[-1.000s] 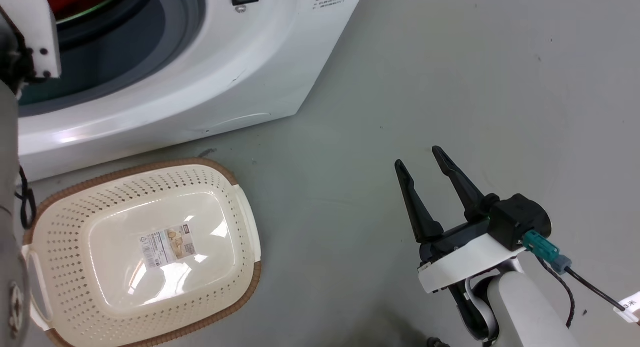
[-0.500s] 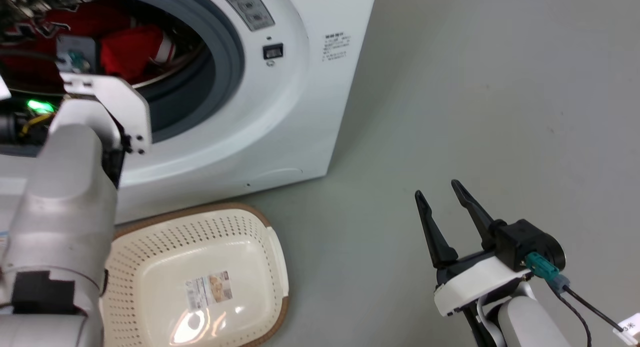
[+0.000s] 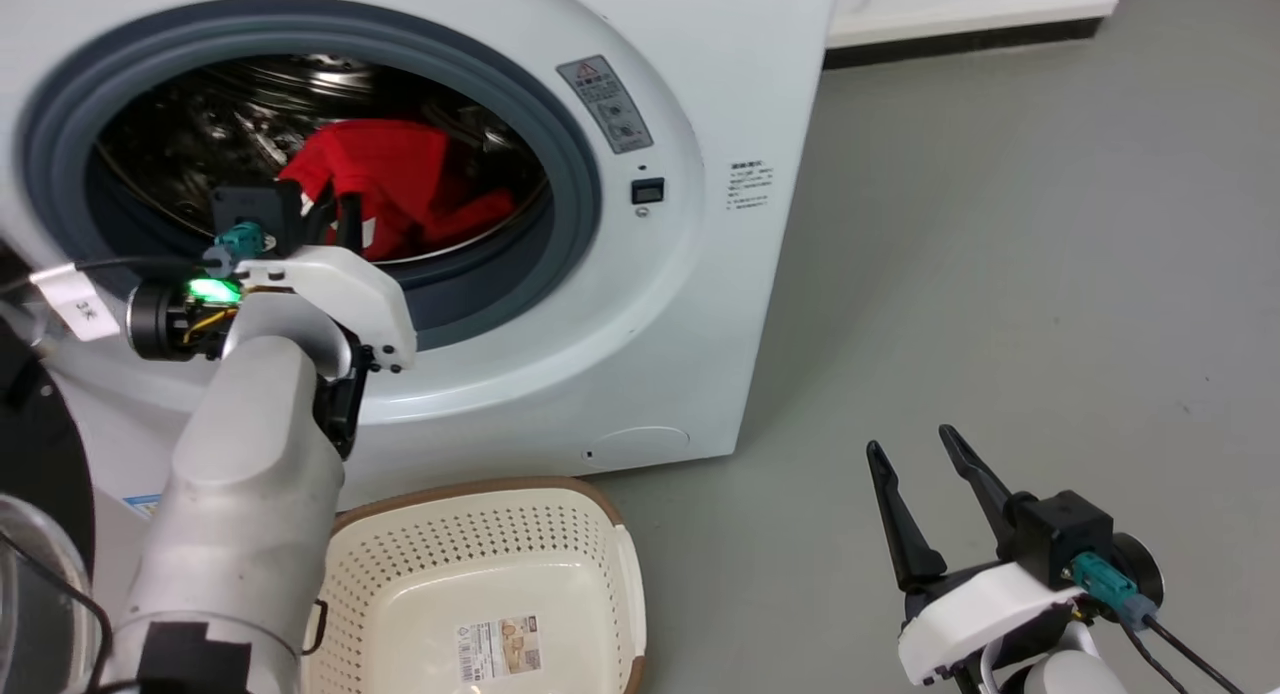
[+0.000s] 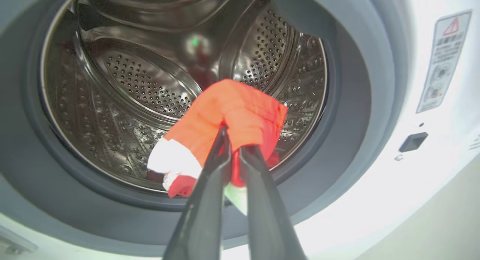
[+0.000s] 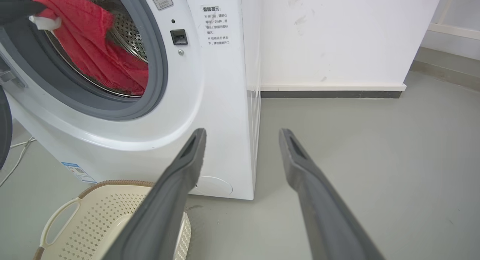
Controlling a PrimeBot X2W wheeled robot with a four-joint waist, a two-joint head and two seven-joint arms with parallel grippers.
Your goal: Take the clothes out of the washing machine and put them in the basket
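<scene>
My left gripper (image 4: 232, 140) is clenched on one red garment (image 4: 232, 110) at the mouth of the one washing machine (image 3: 700, 304), at eleven o'clock in the head view. More red trails down into the drum (image 4: 142, 84), and I can't tell if that's a second piece. One basket (image 3: 440, 554) sits at six o'clock, just before the machine. My right gripper (image 3: 912, 442), at five o'clock, is released, fingers apart over the floor (image 3: 1000, 274).
</scene>
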